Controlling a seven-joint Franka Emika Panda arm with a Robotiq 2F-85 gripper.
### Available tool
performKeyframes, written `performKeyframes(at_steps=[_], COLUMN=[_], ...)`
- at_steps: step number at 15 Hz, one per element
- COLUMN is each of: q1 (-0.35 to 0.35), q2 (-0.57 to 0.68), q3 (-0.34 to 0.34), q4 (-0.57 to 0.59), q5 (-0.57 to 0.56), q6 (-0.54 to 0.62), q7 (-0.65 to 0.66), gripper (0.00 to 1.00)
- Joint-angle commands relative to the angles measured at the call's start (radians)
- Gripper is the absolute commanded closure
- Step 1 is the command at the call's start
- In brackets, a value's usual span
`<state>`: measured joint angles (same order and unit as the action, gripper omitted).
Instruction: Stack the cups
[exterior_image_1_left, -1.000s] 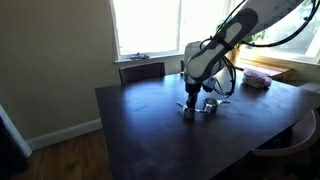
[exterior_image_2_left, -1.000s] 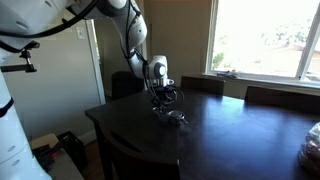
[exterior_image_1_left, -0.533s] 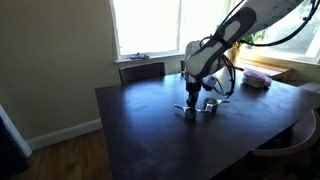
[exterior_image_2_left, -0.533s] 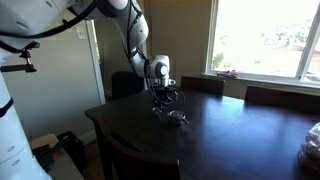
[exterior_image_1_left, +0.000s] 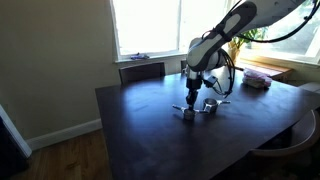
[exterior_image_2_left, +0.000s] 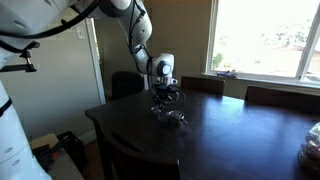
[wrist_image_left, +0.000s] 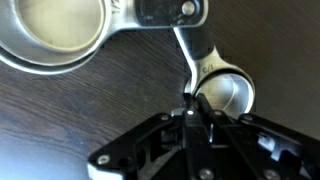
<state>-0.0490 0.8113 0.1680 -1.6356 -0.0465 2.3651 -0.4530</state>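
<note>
In the wrist view a large shiny silver cup (wrist_image_left: 55, 35) lies at the top left. A small silver cup (wrist_image_left: 228, 92) lies right of centre, its thin handle running up to where the handles meet. My gripper (wrist_image_left: 193, 103) is shut, fingers pinched on the small cup where handle meets rim. In both exterior views the gripper (exterior_image_1_left: 191, 97) (exterior_image_2_left: 163, 100) points down just above the cups (exterior_image_1_left: 190, 112) (exterior_image_2_left: 172, 117) on the dark table. Another cup (exterior_image_1_left: 210, 104) lies beside it. Whether the small cup is off the table cannot be told.
The dark wooden table (exterior_image_1_left: 140, 130) has chairs (exterior_image_1_left: 142, 70) at its far side under a window. A pinkish flat object (exterior_image_1_left: 257, 80) lies near the window edge. A chair back (exterior_image_2_left: 135, 160) stands at the near table edge.
The arm and wrist have risen a little above the cups; the gripper stays over the same spot.
</note>
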Motion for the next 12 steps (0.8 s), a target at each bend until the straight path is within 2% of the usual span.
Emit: performKeyframes(at_steps=[1,3,4,6,12], q1=[-0.057,-0.064,-0.063,-0.059,-0.023], q2=[-0.045,-0.057,-0.068,-0.091,-0.180], q3=[0.049,0.051,0.048,0.043,0.001], q4=[-0.009,-0.014,-0.023,-0.041,-0.152], q5=[0.061,0.072,0.064,0.050,-0.052], q6=[-0.069,-0.057,-0.046,-0.043,-0.032], q7=[-0.074,-0.095,-0.109,-0.131,-0.172], gripper=[0.92,0.93,0.68,0.67,0.29])
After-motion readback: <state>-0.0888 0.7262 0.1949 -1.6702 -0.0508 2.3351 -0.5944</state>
